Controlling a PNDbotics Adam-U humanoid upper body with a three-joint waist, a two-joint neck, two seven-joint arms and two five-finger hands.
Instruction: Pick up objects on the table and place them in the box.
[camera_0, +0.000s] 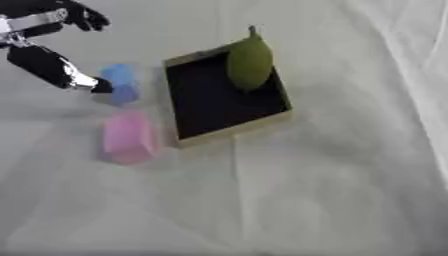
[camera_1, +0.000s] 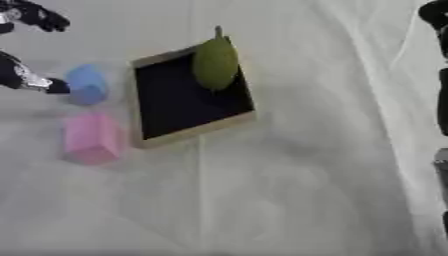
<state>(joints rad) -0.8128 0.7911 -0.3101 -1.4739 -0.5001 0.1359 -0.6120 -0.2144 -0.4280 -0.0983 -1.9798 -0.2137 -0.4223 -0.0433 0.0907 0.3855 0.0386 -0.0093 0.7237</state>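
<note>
A shallow box (camera_0: 276, 118) with a tan rim and black floor lies on the white cloth. A green pear-shaped fruit (camera_0: 248, 62) rests in its far right corner, stem over the rim. Left of the box lies a blue cube (camera_0: 121, 83), and nearer me a pink block (camera_0: 128, 137). My left hand (camera_0: 52, 67) comes in from the upper left, open, with one fingertip above the blue object's left side and another finger raised above. My right hand does not show; only dark arm parts (camera_1: 437, 60) line the right edge.
White cloth (camera_0: 289, 200) covers the whole table, with folds along the right side. The near half of the cloth holds nothing.
</note>
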